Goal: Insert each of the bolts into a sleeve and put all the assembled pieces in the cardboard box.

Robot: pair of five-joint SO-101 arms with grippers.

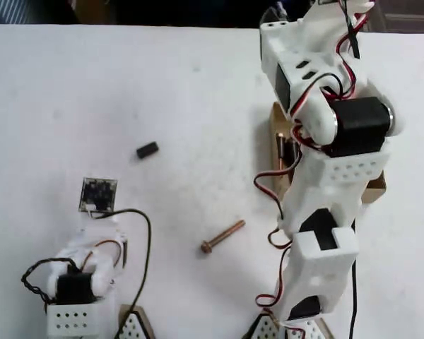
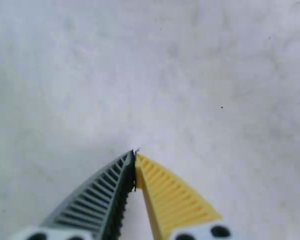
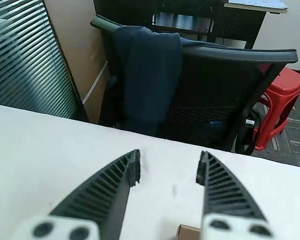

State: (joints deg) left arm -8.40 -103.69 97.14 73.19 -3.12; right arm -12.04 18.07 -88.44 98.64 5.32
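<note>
Grey + yellow fingers of the left gripper are pressed tip to tip w/ nothing between them, over bare white table; the right gripper has its black fingers spread wide, holding nothing, near a corner of the cardboard box. One copper bolt lies loose btwn the two arms, w/ the black sleeve well apart from it. Another copper bolt lies in the box, partly hidden by the right arm, so can't tell if it's sleeved.
</note>
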